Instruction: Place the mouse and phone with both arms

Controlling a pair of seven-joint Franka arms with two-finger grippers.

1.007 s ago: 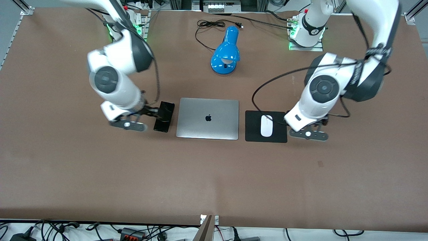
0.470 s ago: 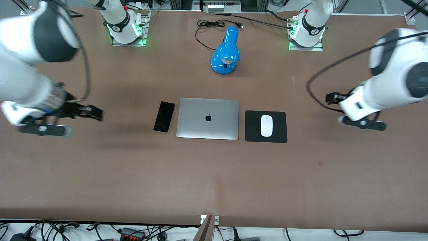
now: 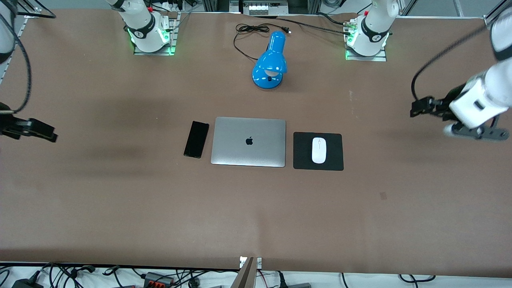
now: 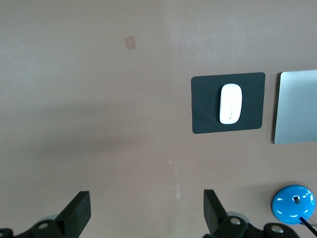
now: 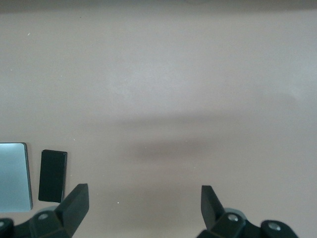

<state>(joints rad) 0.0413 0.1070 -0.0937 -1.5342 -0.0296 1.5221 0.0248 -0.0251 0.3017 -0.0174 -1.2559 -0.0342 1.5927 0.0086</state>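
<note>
The white oval mouse lies on a black square pad beside the closed silver laptop, toward the left arm's end; it also shows in the left wrist view. The black phone lies flat on the table beside the laptop, toward the right arm's end, and shows in the right wrist view. My left gripper is open and empty, high over bare table at the left arm's end. My right gripper is open and empty over bare table at the right arm's end.
A blue desk lamp with a black cord lies farther from the camera than the laptop, between the two arm bases. Brown table surface stretches wide nearer the camera. Cables hang along the near edge.
Both grippers have let go and pulled away outward and up: the right from the phone, the left from the mouse. Phone and mouse stay where they lay.
</note>
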